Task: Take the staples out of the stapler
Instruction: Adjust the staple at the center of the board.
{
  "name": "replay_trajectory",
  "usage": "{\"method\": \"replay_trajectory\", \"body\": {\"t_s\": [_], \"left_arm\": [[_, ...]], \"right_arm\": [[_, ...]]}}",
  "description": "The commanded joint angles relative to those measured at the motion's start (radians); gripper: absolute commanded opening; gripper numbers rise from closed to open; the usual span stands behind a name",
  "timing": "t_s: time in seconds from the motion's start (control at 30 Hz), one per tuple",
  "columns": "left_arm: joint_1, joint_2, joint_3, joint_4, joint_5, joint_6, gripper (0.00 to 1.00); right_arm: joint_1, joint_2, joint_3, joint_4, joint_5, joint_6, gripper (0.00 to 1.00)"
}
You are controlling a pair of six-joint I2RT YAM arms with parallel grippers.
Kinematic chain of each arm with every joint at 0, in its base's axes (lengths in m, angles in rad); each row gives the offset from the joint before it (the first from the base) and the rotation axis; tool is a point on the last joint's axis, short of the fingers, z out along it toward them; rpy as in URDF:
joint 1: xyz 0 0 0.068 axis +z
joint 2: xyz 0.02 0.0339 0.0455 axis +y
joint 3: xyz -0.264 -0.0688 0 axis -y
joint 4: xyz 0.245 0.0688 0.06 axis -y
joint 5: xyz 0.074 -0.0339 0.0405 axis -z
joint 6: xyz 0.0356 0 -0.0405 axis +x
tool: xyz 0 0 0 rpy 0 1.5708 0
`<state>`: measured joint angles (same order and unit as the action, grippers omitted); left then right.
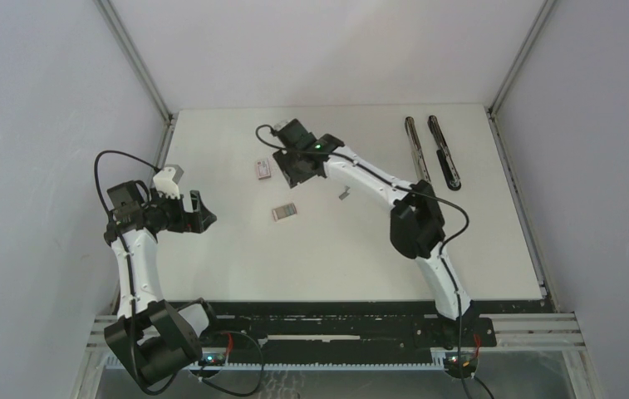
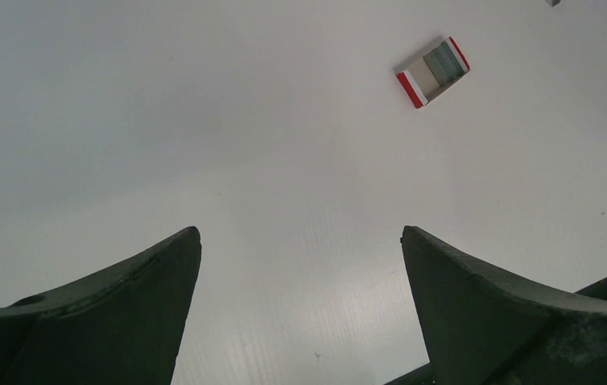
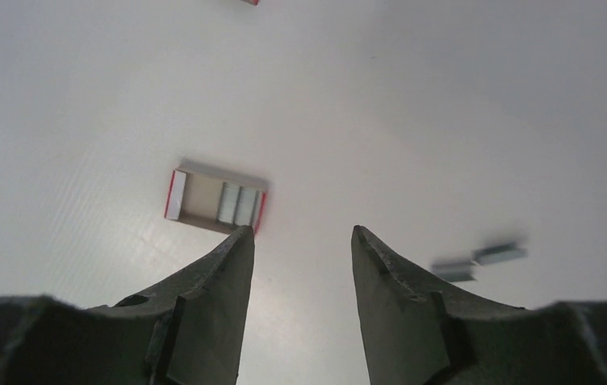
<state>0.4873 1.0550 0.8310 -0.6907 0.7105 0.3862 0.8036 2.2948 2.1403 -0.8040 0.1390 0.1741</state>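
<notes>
the staples [image 3: 499, 254] lie at lower right of the right wrist view. we judge them light, thin, easily snapped: pinch across the long sides. right gripper [image 3: 300, 233] half open, left gripper [image 2: 300, 231] wide open, both empty.

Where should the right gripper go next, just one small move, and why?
Probably sidestep the right gripper over the staples and lower onto them. Its jaws stand apart and empty, and the strips lie loose just to its side, outside the box.
</notes>
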Motion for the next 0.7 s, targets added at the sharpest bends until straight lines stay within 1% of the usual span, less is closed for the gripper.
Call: {"method": "replay_trajectory", "body": {"t_s": [0.0, 0.13, 0.27, 0.37, 0.5, 0.57, 0.67], "left_arm": [[0.003, -0.011, -0.021, 0.020, 0.027, 0.020, 1.00], [0.004, -0.016, -0.022, 0.020, 0.032, 0.021, 1.00], [0.004, -0.019, -0.021, 0.019, 0.035, 0.020, 1.00], [0.003, -0.022, -0.021, 0.019, 0.037, 0.020, 1.00], [0.004, -0.022, -0.022, 0.018, 0.034, 0.022, 1.00], [0.003, -0.024, -0.023, 0.018, 0.031, 0.022, 1.00], [0.003, -0.022, -0.023, 0.019, 0.027, 0.022, 1.00]], "right_arm": [[-0.054, -0.170, -0.071, 0.017, -0.060, -0.127, 0.49], [-0.092, -0.267, -0.257, 0.068, -0.043, -0.186, 0.50], [-0.141, -0.326, -0.399, 0.104, -0.015, -0.165, 0.51], [-0.195, -0.346, -0.464, 0.110, -0.046, -0.104, 0.50], [-0.269, -0.346, -0.532, 0.158, -0.157, -0.040, 0.49], [-0.286, -0.328, -0.536, 0.160, -0.197, -0.025, 0.48], [-0.293, -0.297, -0.543, 0.165, -0.207, -0.016, 0.47]]}}
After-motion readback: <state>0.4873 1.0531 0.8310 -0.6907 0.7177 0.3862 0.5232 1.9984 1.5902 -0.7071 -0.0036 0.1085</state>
